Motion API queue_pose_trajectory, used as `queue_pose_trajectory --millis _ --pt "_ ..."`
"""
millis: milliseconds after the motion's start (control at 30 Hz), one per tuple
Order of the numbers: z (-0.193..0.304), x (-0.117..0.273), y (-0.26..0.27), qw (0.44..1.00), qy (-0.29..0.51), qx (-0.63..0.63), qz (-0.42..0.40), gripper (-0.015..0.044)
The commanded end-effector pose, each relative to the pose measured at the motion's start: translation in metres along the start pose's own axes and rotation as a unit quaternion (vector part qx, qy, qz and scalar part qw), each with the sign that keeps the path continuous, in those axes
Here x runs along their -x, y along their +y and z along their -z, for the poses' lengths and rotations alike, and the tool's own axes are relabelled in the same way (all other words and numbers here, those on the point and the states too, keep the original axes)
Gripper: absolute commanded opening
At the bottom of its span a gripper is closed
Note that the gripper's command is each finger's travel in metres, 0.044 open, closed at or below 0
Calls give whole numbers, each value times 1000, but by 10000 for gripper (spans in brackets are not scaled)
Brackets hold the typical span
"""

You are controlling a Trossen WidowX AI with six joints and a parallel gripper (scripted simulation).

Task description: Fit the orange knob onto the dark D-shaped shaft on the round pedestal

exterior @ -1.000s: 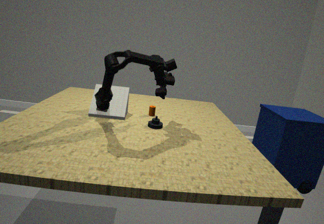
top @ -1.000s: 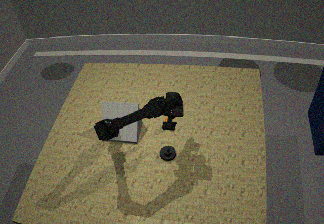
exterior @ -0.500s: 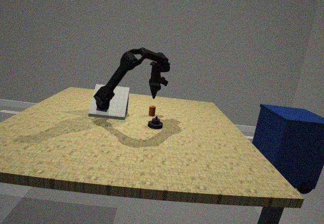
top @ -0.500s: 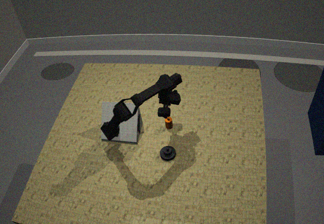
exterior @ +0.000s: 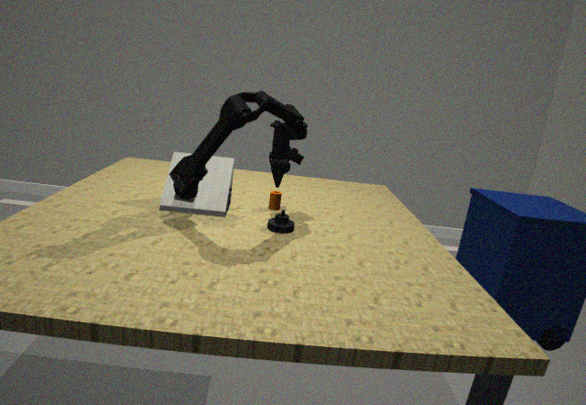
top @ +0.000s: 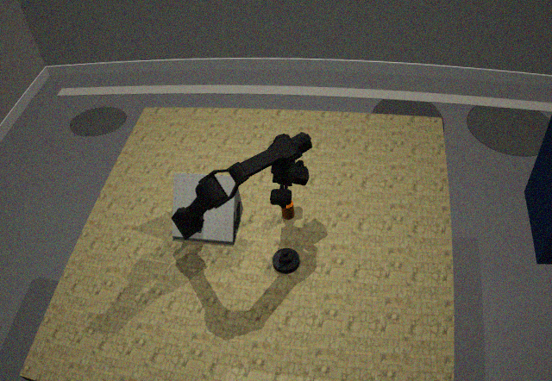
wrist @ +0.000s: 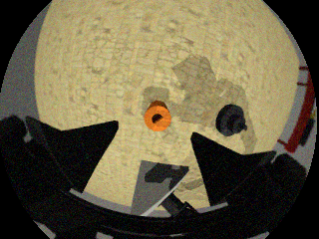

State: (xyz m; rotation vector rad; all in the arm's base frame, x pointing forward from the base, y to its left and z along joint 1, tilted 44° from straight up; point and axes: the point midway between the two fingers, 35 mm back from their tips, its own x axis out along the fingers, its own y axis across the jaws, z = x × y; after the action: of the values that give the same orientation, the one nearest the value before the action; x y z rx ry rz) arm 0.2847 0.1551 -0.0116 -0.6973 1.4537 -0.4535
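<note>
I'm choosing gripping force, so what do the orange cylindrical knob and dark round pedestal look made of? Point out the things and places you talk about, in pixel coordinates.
Orange cylindrical knob [top: 287,213] [exterior: 275,201] [wrist: 158,124]: perhaps smooth plastic, given its even colour.
Dark round pedestal [top: 279,267] [exterior: 280,227] [wrist: 226,119]: plastic or painted metal; uniformly near-black, finish unclear.

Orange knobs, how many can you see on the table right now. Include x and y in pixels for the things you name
1. The orange cylindrical knob [top: 287,213] [exterior: 275,201] [wrist: 152,119] stands upright on the light wooden table [top: 356,323] [exterior: 330,291] [wrist: 100,55], beside the round black pedestal [top: 279,265] [exterior: 281,227] [wrist: 227,120]. Another could be hidden behind the arm.
</note>
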Motion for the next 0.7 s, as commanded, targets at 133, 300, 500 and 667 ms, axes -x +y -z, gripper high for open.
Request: queue_pose_trajectory --millis 133,300,500,667 --pt "-1 -17 -2 1000 0 2 3 440" --pt "-2 -24 -1 1000 0 2 3 440" --pt "-3 -34 -1 1000 0 2 3 440" --pt "-3 -42 -1 1000 0 2 3 440"
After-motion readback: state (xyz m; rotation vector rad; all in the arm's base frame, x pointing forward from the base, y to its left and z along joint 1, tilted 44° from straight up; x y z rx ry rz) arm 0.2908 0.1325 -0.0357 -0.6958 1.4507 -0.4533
